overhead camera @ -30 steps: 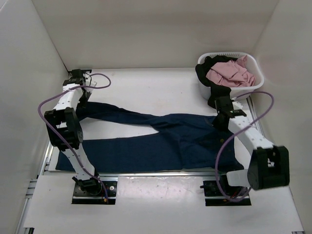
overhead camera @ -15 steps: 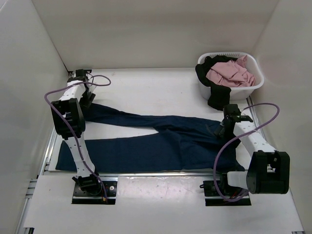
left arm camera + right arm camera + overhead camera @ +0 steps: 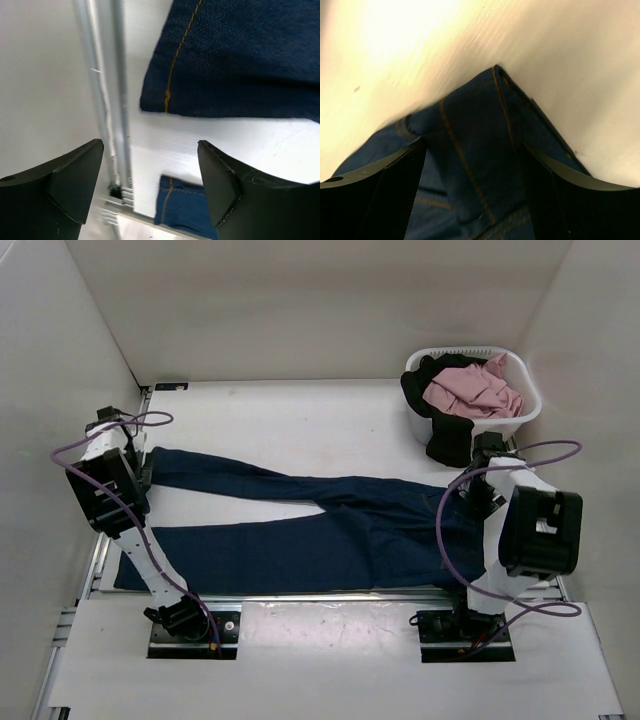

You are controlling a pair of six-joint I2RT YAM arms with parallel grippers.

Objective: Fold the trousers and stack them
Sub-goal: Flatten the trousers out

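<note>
The trousers (image 3: 330, 525) are dark navy jeans lying flat on the table, legs spread to the left and waist to the right. My left gripper (image 3: 138, 466) hangs open just left of the far leg's cuff. In the left wrist view the far cuff (image 3: 225, 60) and the near cuff (image 3: 182, 205) lie below the open left gripper (image 3: 150, 172), neither touched. My right gripper (image 3: 480, 498) stands open over the waist's far corner. In the right wrist view that waist corner (image 3: 475, 125) with orange stitching fills the space under the open right gripper (image 3: 472, 167).
A white laundry basket (image 3: 522, 416) at the back right holds a pink garment (image 3: 470, 390) and a black garment (image 3: 445, 435) that hangs over its front. A metal rail (image 3: 112, 100) runs along the table's left edge. White walls enclose the table on three sides.
Both grippers have opened and let go of the jeans. The left arm has swung back toward the left wall, and the right arm has moved down and slightly to the right.
</note>
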